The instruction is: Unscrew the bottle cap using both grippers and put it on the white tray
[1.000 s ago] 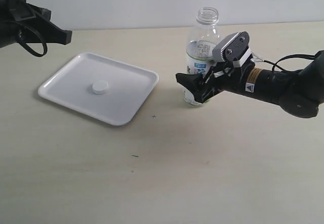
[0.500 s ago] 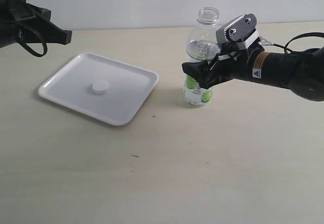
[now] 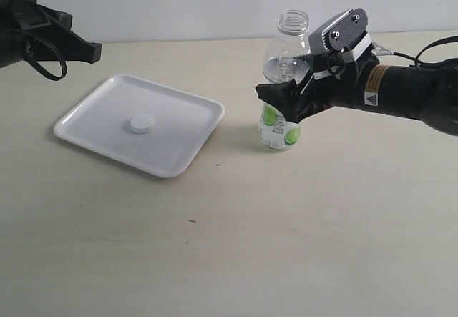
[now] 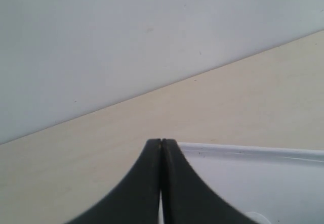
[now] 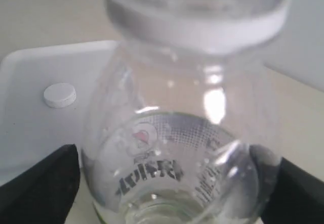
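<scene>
Upon the table [image 3: 215,245] the bottle cap [image 3: 141,123] is already laid in the white tray [image 3: 100,127], the bottle [image 3: 293,23] straddled by the released right claw [image 3: 281,99], the left claw [image 4: 161,145] clenched empty.

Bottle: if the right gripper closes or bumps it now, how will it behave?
Probably light and tippy: the bottle looks clear and mostly empty, standing tall on a narrow base. Its smooth rounded wall may slip or flex between the open jaws of the right gripper, which flank it. Uncapped, it likely dents easily.

beige tabletop [image 3: 215,260], plain pale wall [image 3: 179,2] behind
</scene>
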Robot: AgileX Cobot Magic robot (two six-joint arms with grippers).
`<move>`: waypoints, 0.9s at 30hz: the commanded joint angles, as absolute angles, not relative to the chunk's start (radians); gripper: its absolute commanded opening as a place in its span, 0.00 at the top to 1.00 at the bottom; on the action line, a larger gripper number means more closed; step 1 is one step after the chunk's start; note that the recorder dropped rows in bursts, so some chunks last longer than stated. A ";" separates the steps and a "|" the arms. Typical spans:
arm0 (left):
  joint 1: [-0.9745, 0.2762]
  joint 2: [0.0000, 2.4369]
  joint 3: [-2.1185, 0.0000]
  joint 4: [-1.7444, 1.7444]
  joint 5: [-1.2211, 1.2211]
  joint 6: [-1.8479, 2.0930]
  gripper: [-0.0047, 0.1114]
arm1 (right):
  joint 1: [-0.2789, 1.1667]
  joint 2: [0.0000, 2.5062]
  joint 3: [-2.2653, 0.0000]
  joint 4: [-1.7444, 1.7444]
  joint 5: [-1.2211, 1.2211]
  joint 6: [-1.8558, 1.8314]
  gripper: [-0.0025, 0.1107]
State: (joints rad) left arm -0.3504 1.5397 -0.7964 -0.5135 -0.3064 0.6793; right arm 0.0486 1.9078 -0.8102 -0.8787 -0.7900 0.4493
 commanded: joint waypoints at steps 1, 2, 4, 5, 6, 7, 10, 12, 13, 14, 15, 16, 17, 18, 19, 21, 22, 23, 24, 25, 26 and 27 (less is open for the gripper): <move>-0.350 1.531 -0.794 -0.508 -0.318 0.673 0.96 | 0.046 1.840 -0.769 -0.878 -0.798 0.450 0.23; -0.350 1.531 -0.794 -0.508 -0.318 0.673 0.96 | 0.046 1.831 -0.761 -0.878 -0.798 0.450 0.23; -0.350 1.531 -0.794 -0.508 -0.318 0.673 0.96 | 0.046 1.810 -0.743 -0.878 -0.802 0.450 0.23; -0.350 1.531 -0.794 -0.508 -0.318 0.673 0.96 | 0.046 1.798 -0.735 -0.875 -0.802 0.448 0.23; -0.350 1.531 -0.794 -0.508 -0.318 0.673 0.96 | 0.046 1.786 -0.727 -0.875 -0.802 0.448 0.23; -0.350 1.531 -0.794 -0.508 -0.318 0.671 0.96 | 0.046 1.772 -0.719 -0.873 -0.805 0.447 0.23; -0.350 1.531 -0.794 -0.508 -0.318 0.671 0.96 | 0.044 1.730 -0.699 -0.869 -0.810 0.447 0.23; -0.350 1.531 -0.794 -0.508 -0.318 0.671 0.96 | 0.044 1.686 -0.692 -0.864 -0.801 0.447 0.23; -0.350 1.531 -0.791 -0.510 -0.318 0.671 0.96 | 0.044 1.653 -0.685 -0.866 -0.792 0.450 0.23; -0.350 1.531 -0.789 -0.510 -0.318 0.671 0.96 | 0.044 1.636 -0.680 -0.866 -0.791 0.450 0.23; -0.350 1.531 -0.780 -0.510 -0.329 0.671 0.96 | 0.044 1.605 -0.665 -0.863 -0.787 0.445 0.23; -0.348 1.531 -0.776 -0.512 -0.332 0.671 0.96 | 0.044 1.586 -0.662 -0.863 -0.776 0.440 0.23; -0.348 1.531 -0.771 -0.512 -0.335 0.671 0.96 | 0.044 1.549 -0.653 -0.848 -0.745 0.430 0.23; -0.348 1.531 -0.771 -0.516 -0.336 0.671 0.96 | 0.044 1.529 -0.653 -0.838 -0.723 0.430 0.23; -0.348 1.531 -0.771 -0.518 -0.336 0.657 0.96 | 0.044 1.487 -0.653 -0.829 -0.683 0.430 0.23; -0.348 1.531 -0.771 -0.518 -0.336 0.623 0.96 | 0.044 1.427 -0.653 -0.809 -0.646 0.433 0.23; -0.348 1.530 -0.767 -0.518 -0.338 0.596 0.96 | 0.044 1.390 -0.653 -0.784 -0.641 0.454 0.23; -0.348 1.525 -0.756 -0.520 -0.357 0.583 0.96 | 0.044 1.361 -0.653 -0.780 -0.640 0.465 0.23; -0.348 1.506 -0.727 -0.520 -0.394 0.556 0.96 | 0.044 1.311 -0.645 -0.780 -0.637 0.472 0.23; -0.348 1.487 -0.705 -0.520 -0.414 0.529 0.96 | 0.044 1.278 -0.632 -0.777 -0.637 0.472 0.23; -0.348 1.438 -0.659 -0.520 -0.450 0.496 0.96 | 0.044 1.211 -0.606 -0.762 -0.632 0.473 0.23; -0.348 1.397 -0.627 -0.520 -0.461 0.481 0.96 | 0.044 1.164 -0.590 -0.734 -0.628 0.483 0.23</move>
